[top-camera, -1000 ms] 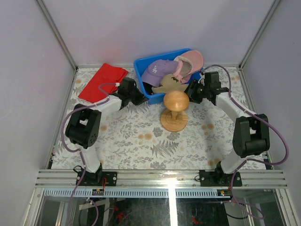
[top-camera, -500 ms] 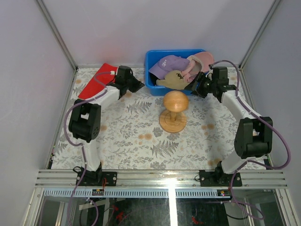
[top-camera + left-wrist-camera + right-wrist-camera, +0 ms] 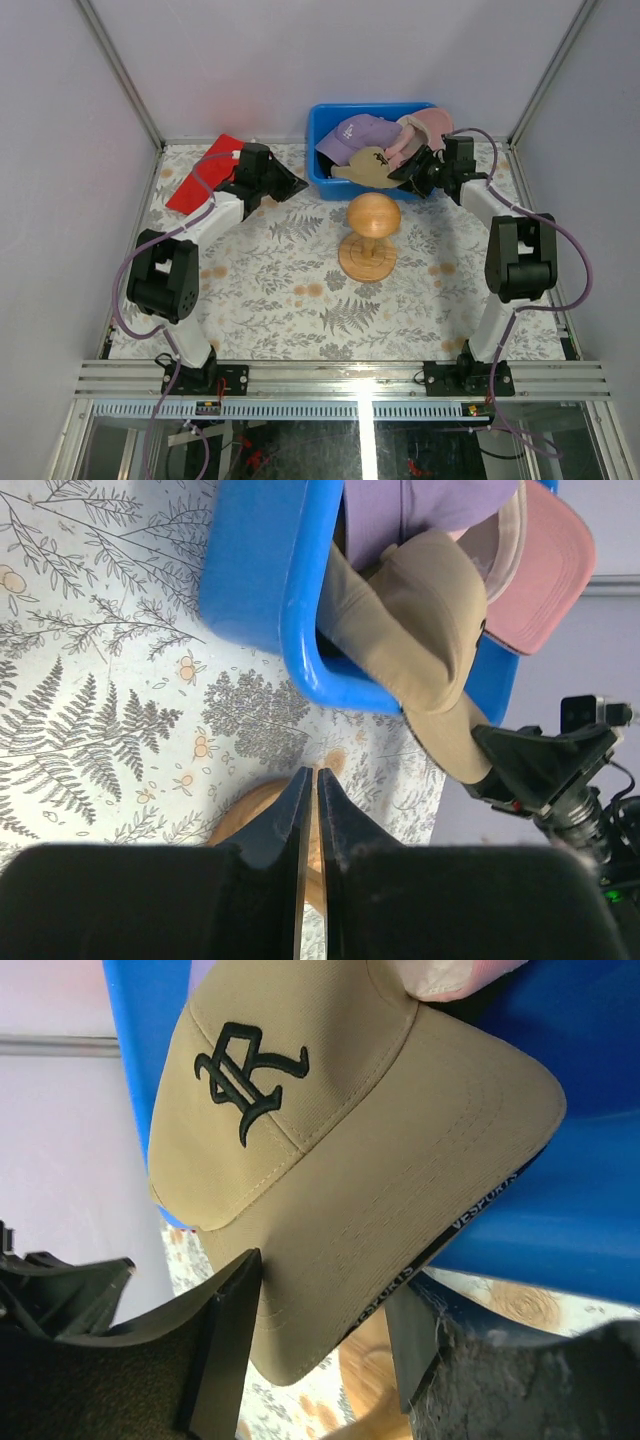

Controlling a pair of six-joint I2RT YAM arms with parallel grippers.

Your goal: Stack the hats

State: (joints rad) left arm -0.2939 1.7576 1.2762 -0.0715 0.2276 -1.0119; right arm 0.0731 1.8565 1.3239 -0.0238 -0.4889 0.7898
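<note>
A blue bin (image 3: 370, 108) at the back middle holds the hats. The purple cap (image 3: 355, 133) lies at its left, the pink cap (image 3: 428, 127) at its right, and the tan cap (image 3: 368, 166) hangs over the front rim. The black cap is hidden. My right gripper (image 3: 408, 174) is open, its jaws either side of the tan cap's brim (image 3: 400, 1210). My left gripper (image 3: 297, 186) is shut and empty, left of the bin and clear of it. The left wrist view shows its closed tips (image 3: 312, 772), the tan cap (image 3: 420, 610) and the pink cap (image 3: 545, 565).
A wooden goblet-shaped stand (image 3: 372, 235) stands just in front of the bin, between the two grippers. A folded red cloth (image 3: 198, 180) lies at the back left, behind my left arm. Grey walls close in the table at the back and sides.
The bin has slid back and turned square against the rear wall. My left gripper has drawn away from its left corner. My right gripper has followed the tan cap's brim.
</note>
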